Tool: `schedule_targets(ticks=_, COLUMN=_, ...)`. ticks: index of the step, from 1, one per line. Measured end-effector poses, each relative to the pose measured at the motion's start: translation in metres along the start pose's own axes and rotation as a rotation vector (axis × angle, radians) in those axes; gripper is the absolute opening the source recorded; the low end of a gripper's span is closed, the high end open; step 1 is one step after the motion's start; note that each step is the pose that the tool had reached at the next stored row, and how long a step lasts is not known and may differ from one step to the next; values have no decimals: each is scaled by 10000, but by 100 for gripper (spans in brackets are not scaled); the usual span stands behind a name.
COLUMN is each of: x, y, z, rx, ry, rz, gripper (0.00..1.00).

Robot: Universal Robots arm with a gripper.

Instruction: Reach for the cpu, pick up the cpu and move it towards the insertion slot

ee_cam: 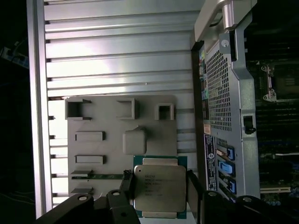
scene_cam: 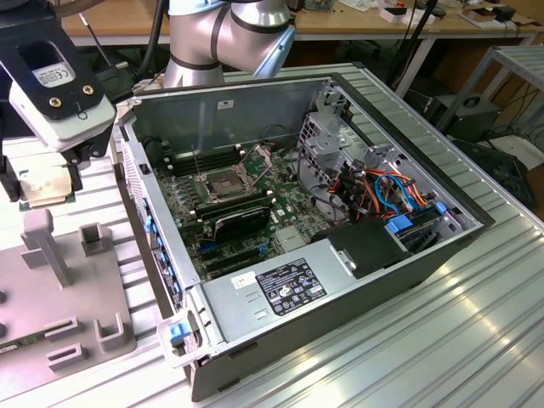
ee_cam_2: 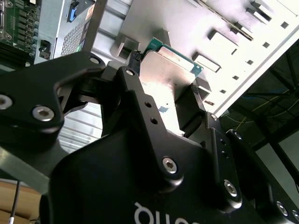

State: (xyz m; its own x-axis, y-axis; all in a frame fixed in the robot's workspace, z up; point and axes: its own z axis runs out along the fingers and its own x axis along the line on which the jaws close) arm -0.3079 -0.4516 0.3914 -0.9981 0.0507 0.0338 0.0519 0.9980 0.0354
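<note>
The cpu (ee_cam: 160, 190) is a thin square chip with a pale silvery-beige metal face and a green rim around it. Its face carries small dark print (too fine to make out). It sits between the two black fingers (ee_cam: 127, 183) of the gripper (ee_cam: 159, 193), which pinch it by opposite edges, above the grey holder plate (ee_cam: 93, 154) and clear of the computer case.

In the exterior view, going left to right from that plate (scene_cam: 51, 306): the gripper (scene_cam: 42, 191) hangs over the plate's far end under a white camera box (scene_cam: 55, 85) with a label, and the chip (scene_cam: 41, 189) shows below it as a pale flat square, though I am not sure how far it is lifted. Further right stands the open computer case (scene_cam: 340, 280), with the insertion slot (scene_cam: 223, 183) on the green board, its metal plate swung up.

The second wrist view looks along the black fingers (ee_cam_2: 135, 88) onto the chip (ee_cam_2: 166, 70), with its green corner showing.
</note>
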Motion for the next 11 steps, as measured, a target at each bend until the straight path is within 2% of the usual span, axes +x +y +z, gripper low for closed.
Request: schedule_targets(ticks=11, x=-68, y=4, z=-3, rx=1, ry=1, rz=1, gripper=55)
